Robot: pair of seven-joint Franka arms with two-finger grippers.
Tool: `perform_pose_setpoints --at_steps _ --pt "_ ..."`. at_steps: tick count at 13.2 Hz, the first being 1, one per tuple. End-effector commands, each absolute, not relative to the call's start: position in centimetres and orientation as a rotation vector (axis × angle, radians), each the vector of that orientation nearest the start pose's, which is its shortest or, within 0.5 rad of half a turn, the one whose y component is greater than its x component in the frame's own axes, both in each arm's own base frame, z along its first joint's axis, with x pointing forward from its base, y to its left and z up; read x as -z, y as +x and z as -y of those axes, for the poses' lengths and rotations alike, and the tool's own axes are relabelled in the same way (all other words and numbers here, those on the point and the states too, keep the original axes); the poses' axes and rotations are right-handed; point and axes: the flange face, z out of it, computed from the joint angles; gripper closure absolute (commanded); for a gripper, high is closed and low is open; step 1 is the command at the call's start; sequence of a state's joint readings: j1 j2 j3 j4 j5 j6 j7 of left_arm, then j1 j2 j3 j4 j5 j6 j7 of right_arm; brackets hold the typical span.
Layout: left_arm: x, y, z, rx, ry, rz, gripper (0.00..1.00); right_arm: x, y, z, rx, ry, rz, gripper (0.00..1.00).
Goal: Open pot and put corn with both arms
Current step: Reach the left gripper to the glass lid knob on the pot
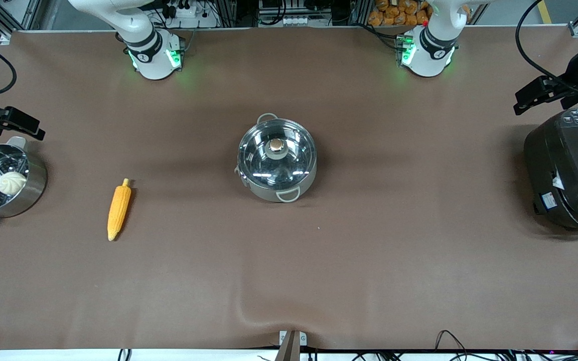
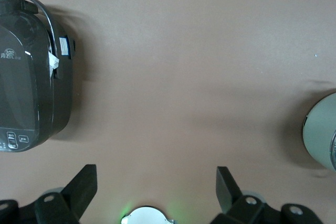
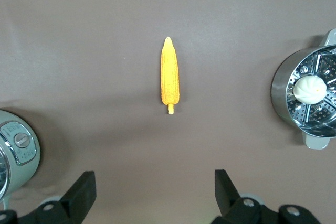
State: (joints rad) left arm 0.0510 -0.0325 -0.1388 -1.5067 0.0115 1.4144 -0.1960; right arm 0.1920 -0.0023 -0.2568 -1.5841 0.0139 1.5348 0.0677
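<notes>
Currently on the brown table [image 1: 369,260], catalogued from the camera-side edge toward the base-side edge:

1. Corn [image 1: 119,210]: lies flat, alone, tapered tip toward the camera-side edge, stub toward the bases; toward the right arm's end, well apart from the pot.
2. Steel steamer pot [image 1: 33,188] with white bun [image 1: 11,183] on its perforated tray: at the edge of the right arm's end, beside the corn.
3. Pot [image 1: 277,159]: mid-table, glass lid [image 1: 289,150] seated, bronze knob [image 1: 276,146] centred, one loop handle toward the camera, one toward the bases.
4. Black cooker [image 1: 570,170]: at the edge of the left arm's end.
5. Right gripper [image 3: 155,195]: raised over the right arm's end, fingers spread wide, holding nothing.
6. Left gripper [image 2: 157,190]: raised over the left arm's end above the cooker, fingers spread wide, holding nothing.

Both arms wait, folded back from their bases.

View notes: right wrist view alone shows the pot's side control panel [image 3: 20,142]; left wrist view best shows the cooker's front button panel [image 2: 13,139]. Front view shows each gripper only as a dark shape at the table's ends.
</notes>
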Motion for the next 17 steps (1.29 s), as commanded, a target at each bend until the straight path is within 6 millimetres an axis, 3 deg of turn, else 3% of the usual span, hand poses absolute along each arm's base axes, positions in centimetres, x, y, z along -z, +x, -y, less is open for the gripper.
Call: perform_pose_setpoints --at_steps 1,4,5,8,9,11,13,14,17 --pt "-66.4 52.3 4.5 -0.092 -3.114 0.129 0.00 -62.0 54.4 3.7 -0.060 -3.101 -0.192 0.00" --pt "-67.2 52.6 5.4 -0.064 -3.128 0.109 0.00 -61.9 54.4 3.6 -0.065 -3.101 -0.195 0.00" --pt "-66.6 52.9 5.7 -0.080 -3.128 0.099 0.00 -61.5 54.5 3.7 -0.076 -3.103 -0.200 0.00" --pt "-65.9 53.0 9.9 -0.098 -3.127 0.048 0.00 -60.8 54.8 3.6 -0.088 -3.105 -0.198 0.00" --pt "-65.2 53.1 12.1 -0.105 -3.127 0.048 0.00 -60.8 54.8 3.6 -0.086 -3.105 -0.198 0.00" --pt "-64.2 53.6 18.2 -0.112 -3.129 0.161 0.00 -60.9 54.8 3.6 -0.083 -3.105 -0.196 0.00" --pt "-62.1 54.1 24.1 -0.120 -3.139 0.212 0.00 -60.9 54.8 3.6 -0.083 -3.105 -0.198 0.00" --pt "-60.6 54.0 27.3 -0.155 -3.135 0.264 0.00 -60.9 54.8 3.7 -0.083 -3.105 -0.200 0.00" --pt "-54.8 51.3 39.4 -0.227 -3.098 0.366 0.00 -61.0 54.7 3.6 -0.081 -3.104 -0.200 0.00"
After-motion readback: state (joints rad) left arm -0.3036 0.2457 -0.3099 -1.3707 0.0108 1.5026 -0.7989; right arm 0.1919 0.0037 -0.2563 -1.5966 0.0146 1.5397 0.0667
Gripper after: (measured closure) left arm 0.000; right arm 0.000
